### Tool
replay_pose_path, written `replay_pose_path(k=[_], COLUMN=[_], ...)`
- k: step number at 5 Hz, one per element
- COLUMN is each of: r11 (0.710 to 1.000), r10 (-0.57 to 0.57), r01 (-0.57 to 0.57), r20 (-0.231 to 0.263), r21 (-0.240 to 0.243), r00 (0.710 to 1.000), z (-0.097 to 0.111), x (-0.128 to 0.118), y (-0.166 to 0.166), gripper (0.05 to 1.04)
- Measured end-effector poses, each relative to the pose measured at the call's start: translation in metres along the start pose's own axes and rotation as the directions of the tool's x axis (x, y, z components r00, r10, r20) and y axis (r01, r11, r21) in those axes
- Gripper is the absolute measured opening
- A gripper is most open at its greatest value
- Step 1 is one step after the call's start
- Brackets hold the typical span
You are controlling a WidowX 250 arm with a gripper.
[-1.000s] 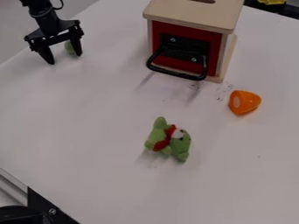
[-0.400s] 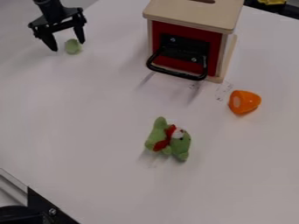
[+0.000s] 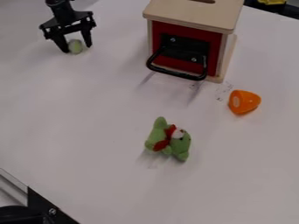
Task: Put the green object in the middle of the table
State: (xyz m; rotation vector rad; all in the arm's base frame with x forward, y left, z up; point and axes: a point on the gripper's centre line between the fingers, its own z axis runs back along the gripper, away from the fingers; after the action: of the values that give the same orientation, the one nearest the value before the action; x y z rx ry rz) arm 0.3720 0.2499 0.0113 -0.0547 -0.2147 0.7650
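I have the end effector (image 3: 76,48) at the upper left of my camera view, near the bench's (image 3: 88,131) upper left edge, hanging from the black arm with its fingers (image 3: 59,42) pointing down. It is released: the two fingers stand apart, one on either side of the green object (image 3: 75,46). That object is small, pale and roundish, and sits low in the gap, closer to the finger on my view's left; whether that finger touches it I cannot tell.

To the right of this, at the upper part of the bench, I see a wooden box (image 3: 192,13) with a slot in its top and a red front. A black handle (image 3: 177,75) sticks out from that front, angled toward the lower left. Dark smudges (image 3: 224,89) mark the bench just beside the box's lower right corner.

Below and right of the box lies an orange toy (image 3: 245,102), its pale round end turned left. Nearer the middle of my view, well apart from the end effector, a green plush (image 3: 168,139) with a red bow lies on the bench, its head toward the lower right. A metal rail (image 3: 13,185) and a black bracket (image 3: 50,208) run along the lower left edge.
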Motion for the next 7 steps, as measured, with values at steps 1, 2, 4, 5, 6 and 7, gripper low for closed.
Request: replay_pose_path(k=[1, 2, 4, 5, 6, 7], r11=[1.000, 0.999, 0.997, 0.997, 0.991, 0.982], r10=[-0.016, -0.032, -0.062, -0.069, -0.117, -0.170], r01=[0.016, 0.033, 0.062, 0.070, 0.119, 0.173], r20=[-0.034, -0.056, 0.008, 0.034, 0.044, 0.048], r21=[-0.006, 0.004, -0.038, -0.044, -0.055, -0.079], r00=[0.999, 0.998, 0.998, 0.997, 0.992, 0.984], z=[-0.001, 0.001, 0.073, 0.100, 0.117, 0.126], x=[-0.007, -0.013, -0.037, -0.068, -0.114, -0.150], y=[-0.010, -0.018, -0.053, -0.061, -0.064, -0.058], gripper=[0.410, 0.261, 0.178, 0.171, 0.171, 0.170])
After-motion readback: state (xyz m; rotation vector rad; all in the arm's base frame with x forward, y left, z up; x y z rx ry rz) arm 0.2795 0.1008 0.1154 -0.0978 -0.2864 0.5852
